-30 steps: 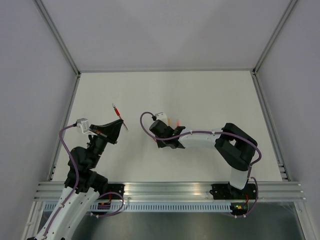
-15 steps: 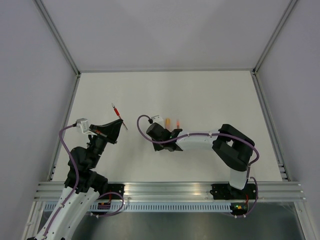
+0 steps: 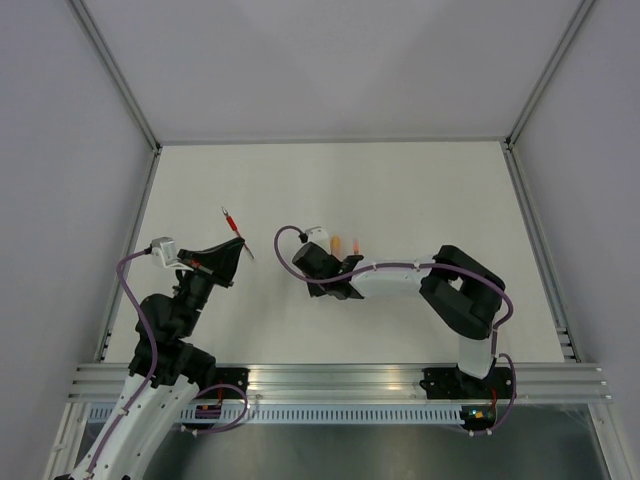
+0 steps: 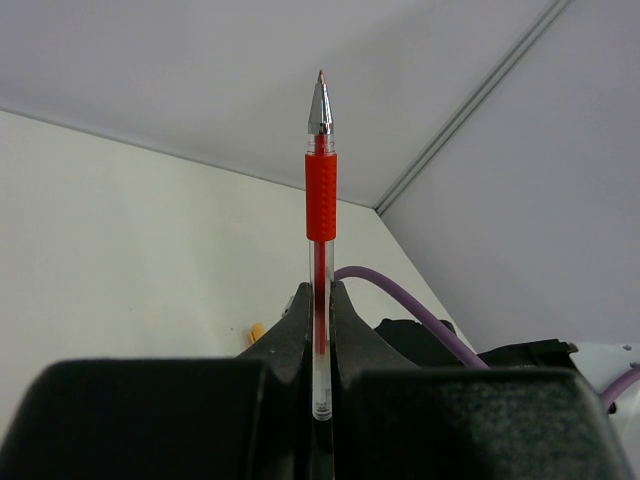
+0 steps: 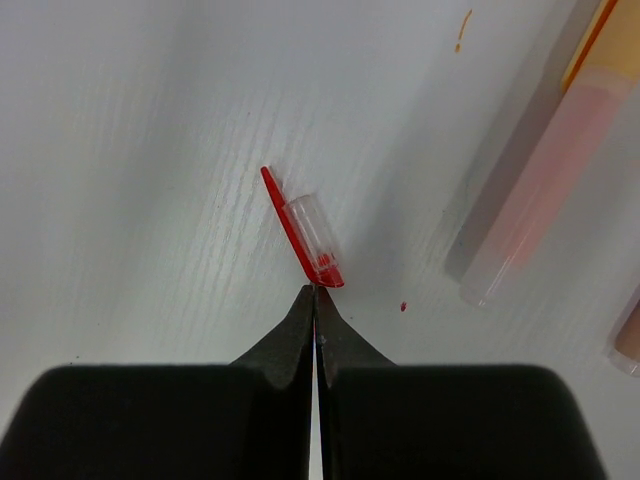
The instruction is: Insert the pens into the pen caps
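My left gripper (image 4: 320, 290) is shut on a slim red pen (image 4: 320, 200). The pen stands straight up out of the jaws, with its silver tip on top. From above, that red pen (image 3: 231, 225) juts past the left gripper (image 3: 238, 246) over the table's left side. In the right wrist view, a small clear pen cap (image 5: 310, 228) with a red clip lies flat on the table. My right gripper (image 5: 315, 291) is shut and holds nothing, its tips right at the cap's red end. From above, the right fingertips are hidden under the wrist.
A pinkish translucent tube (image 5: 545, 165) and an orange one (image 5: 612, 35) lie right of the cap. From above they are short orange (image 3: 337, 243) and pinkish-red (image 3: 355, 244) pieces beside the right wrist. I cannot tell if they are pens or caps. Grey walls enclose the white table (image 3: 420, 190).
The right wrist has slid a little to the left, uncovering the orange and pinkish-red pieces. The left arm and its red pen have stayed put.
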You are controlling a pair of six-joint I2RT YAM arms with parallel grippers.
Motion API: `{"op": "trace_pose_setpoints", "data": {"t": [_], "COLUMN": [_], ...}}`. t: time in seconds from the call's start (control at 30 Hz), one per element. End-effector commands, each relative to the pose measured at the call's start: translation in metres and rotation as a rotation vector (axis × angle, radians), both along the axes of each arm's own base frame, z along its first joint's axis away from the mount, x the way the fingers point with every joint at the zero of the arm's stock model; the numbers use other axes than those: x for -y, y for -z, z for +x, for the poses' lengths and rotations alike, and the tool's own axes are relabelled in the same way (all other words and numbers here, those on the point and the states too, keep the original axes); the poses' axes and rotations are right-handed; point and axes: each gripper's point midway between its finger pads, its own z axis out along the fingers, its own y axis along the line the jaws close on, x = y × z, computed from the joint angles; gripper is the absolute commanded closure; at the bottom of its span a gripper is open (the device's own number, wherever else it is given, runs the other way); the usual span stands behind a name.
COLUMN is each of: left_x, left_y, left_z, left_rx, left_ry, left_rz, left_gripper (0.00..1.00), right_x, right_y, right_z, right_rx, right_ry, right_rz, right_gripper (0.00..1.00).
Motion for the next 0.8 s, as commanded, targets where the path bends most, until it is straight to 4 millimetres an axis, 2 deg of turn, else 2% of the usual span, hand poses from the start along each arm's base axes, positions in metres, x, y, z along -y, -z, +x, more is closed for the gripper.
{"op": "trace_pose_setpoints", "data": {"t": [0.0, 0.37, 0.57, 0.77], "left_x": [-0.003, -0.003, -0.003, -0.004], "left_y": [-0.002, -0.001, -0.003, -0.004], "left_z": [0.001, 0.001, 0.0, -0.002], "left_rx": [0.017, 0.016, 0.021, 0.025], "left_ry": [-0.019, -0.018, -0.018, -0.017], "left_rz": [0.009, 0.008, 0.006, 0.002], "left_gripper": [0.98, 0.98, 0.98, 0.98], "right_x": [0.001, 0.002, -0.015, -0.031], "right_y": [-0.001, 0.006, -0.013, -0.019], "right_z": [0.015, 0.04, 0.063, 0.07], "right_rx": [0.027, 0.031, 0.072, 0.073], "right_ry": [0.041, 0.061, 0.042, 0.014], "right_rz": [-0.003, -0.011, 0.012, 0.029], "right_gripper": [1.0, 1.0, 1.0, 0.97]}}
